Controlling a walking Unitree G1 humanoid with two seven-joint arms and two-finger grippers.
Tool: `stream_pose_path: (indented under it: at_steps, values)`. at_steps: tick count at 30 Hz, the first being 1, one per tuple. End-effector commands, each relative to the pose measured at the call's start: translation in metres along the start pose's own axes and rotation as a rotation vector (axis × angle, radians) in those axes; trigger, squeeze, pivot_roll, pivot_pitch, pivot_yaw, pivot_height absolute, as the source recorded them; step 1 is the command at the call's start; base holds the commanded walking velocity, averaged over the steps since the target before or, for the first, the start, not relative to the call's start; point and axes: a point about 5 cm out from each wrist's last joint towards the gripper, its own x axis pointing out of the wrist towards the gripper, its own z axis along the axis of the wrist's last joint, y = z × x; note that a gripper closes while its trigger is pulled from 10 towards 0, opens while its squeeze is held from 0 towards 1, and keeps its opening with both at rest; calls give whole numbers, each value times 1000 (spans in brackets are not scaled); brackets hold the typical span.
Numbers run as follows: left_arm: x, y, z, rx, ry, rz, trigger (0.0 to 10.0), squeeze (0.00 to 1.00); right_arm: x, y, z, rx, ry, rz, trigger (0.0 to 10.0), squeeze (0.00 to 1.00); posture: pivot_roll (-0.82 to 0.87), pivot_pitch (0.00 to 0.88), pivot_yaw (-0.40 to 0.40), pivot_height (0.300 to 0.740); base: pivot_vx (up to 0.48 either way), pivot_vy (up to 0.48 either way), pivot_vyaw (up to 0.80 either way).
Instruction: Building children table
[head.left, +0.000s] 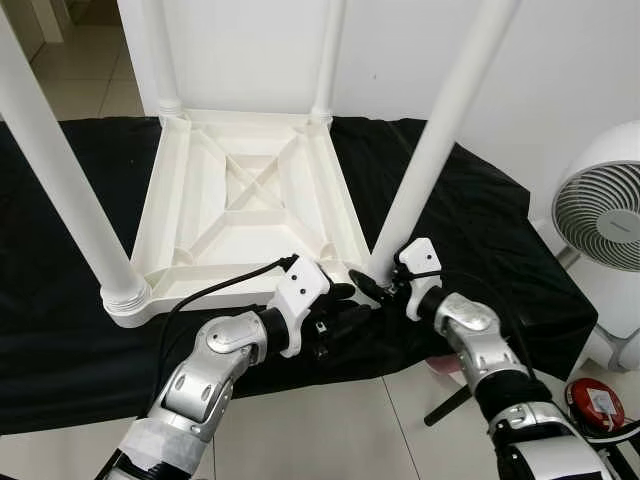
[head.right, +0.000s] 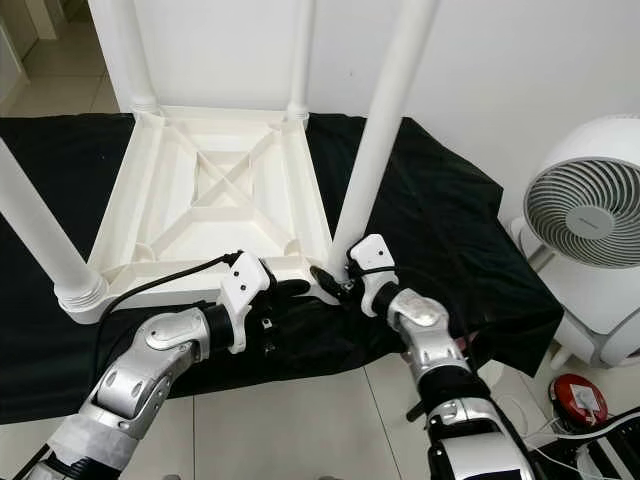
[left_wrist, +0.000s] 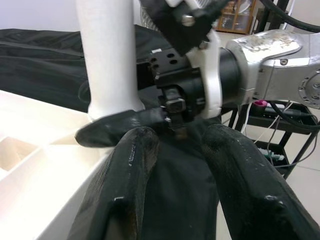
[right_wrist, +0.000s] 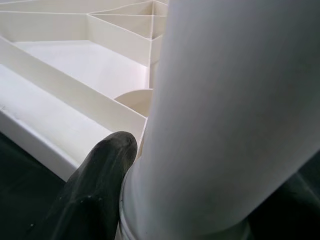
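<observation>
We count one upturned white tabletop (head.left: 245, 205), four white legs (head.left: 440, 125) rising from its corners, two grippers (head.left: 375, 290), and one fan (head.left: 605, 215) at right.

Table legs' (head.left: 440, 130) tops out of frame

White plastic children's table (head.left: 245, 190) upside down on black cloth, ribbed underside up, four legs (head.left: 435, 130) upright

Bright, even daylight in head views; soft shadows, no harsh glare. White table (head.left: 245, 200) near blown out vs black cloth (head.left: 470, 215). Slight wide-angle bend at edges. Wrist views: close leg (right_wrist: 235, 115) and fingers (left_wrist: 125, 185) soft, out of focus; bkgd sharper.
</observation>
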Motion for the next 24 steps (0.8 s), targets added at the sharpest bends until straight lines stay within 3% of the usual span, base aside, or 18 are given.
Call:
stream_pose_path:
  at_steps: [1, 4, 5, 9, 15, 16, 20, 24]
  values:
    - [1, -2, 1, 5, -4, 16, 10000, 0, -2, 3, -8, 24, 46, -34, 10000, 0, -58, 0, -78, 740, 0, 0, 0]
    - [2, -3, 0, 2, -4, 16, 10000, 0, -1, 14, -5, 91, 29, -89, 10000, 0, -59, 0, -81, 740, 0, 0, 0]
    - [2, -4, 0, 2, -3, 13, 10000, 0, -1, 24, -4, 153, 24, -147, 10000, 0, -61, 0, -82, 740, 0, 0, 0]
    - [3, -5, -1, 4, -1, 12, 10000, 0, 0, 31, -2, 198, 13, -198, 10000, 0, -61, 0, -83, 740, 0, 0, 0]
    - [3, -4, -1, 7, -1, 7, 10000, 0, 0, 44, 4, 299, 4, -411, 10000, 0, -64, 0, -85, 740, 0, 0, 0]
    - [4, -5, -1, 7, -1, 4, 10000, 0, 2, 52, 11, 330, 0, -488, 10000, 0, -64, 0, -85, 740, 0, 0, 0]
    - [5, -6, -1, 6, -2, 3, 10000, 0, 2, 59, 17, 299, -5, -496, 10000, 0, -63, 0, -85, 740, 0, 0, 0]
    - [5, -6, -1, 4, -3, 1, 10000, 0, -3, 53, 18, 311, 6, -521, 10000, 0, -68, 0, -86, 740, 0, 0, 0]
